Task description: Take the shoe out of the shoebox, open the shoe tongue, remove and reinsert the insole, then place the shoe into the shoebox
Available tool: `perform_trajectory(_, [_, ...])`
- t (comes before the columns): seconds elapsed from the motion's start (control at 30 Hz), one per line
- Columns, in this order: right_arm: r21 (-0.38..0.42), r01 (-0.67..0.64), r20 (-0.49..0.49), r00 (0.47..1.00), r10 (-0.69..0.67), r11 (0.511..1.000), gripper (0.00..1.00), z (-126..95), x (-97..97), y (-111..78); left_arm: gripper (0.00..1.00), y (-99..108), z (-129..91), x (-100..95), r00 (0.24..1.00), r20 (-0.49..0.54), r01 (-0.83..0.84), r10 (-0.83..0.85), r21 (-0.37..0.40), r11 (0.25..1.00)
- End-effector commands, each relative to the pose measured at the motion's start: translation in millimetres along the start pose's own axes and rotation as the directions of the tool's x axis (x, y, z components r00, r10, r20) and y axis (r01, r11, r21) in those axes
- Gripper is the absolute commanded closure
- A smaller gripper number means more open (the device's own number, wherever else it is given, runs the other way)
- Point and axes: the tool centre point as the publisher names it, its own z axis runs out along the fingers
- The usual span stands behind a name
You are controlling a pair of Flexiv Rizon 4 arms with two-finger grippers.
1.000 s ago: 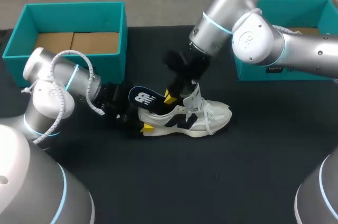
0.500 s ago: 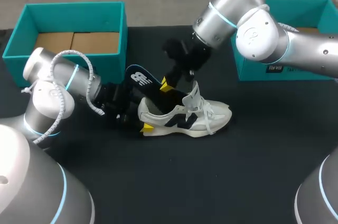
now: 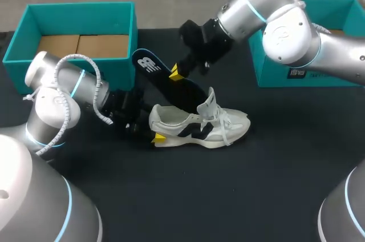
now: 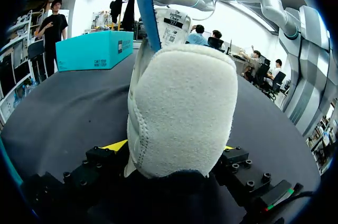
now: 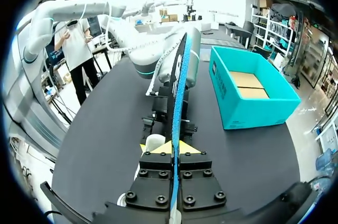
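Note:
A white sneaker (image 3: 201, 126) lies on its sole on the black table, toe to the right. My left gripper (image 3: 152, 128) is shut on its heel; in the left wrist view the padded heel (image 4: 179, 108) fills the gap between the yellow tips of the left gripper (image 4: 171, 147). My right gripper (image 3: 175, 73) hangs above and behind the shoe, shut on the dark blue insole (image 3: 154, 69). The insole slants down towards the shoe's opening, behind the raised tongue. In the right wrist view the insole (image 5: 178, 92) stands edge-on in the right gripper (image 5: 174, 147), over the shoe (image 5: 156, 142).
An open teal box (image 3: 77, 11) with a cardboard floor stands at the back left; the same box (image 5: 248, 94) shows in the right wrist view. A second teal box (image 3: 319, 76) stands at the back right, behind my right arm. Bare black table lies in front of the shoe.
My right gripper has risen and moved back and left with the insole, drawing it further out of the shoe. The left gripper and the shoe have stayed put.

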Motion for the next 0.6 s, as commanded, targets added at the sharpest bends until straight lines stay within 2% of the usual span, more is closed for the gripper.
perform_trajectory(0.03, [-0.017, -0.007, 0.011, 1.000, 0.007, 1.000, 1.00, -4.4, 1.1, 4.1, 1.00, 2.6, 3.0, -2.0, 1.000, -0.002, 0.001, -0.001, -0.001, 1.000])
perform_trajectory(0.3, [-0.059, -0.018, 0.028, 0.999, 0.020, 0.998, 1.00, -20.1, -7.4, 19.0, 1.00, 2.6, 3.0, -2.0, 1.000, -0.002, 0.001, -0.001, -0.001, 1.000])
perform_trajectory(0.6, [-0.059, -0.018, 0.028, 0.999, 0.020, 0.998, 1.00, -20.1, -7.4, 19.0, 1.00, 2.6, 3.0, -2.0, 1.000, -0.002, 0.001, -0.001, -0.001, 1.000])
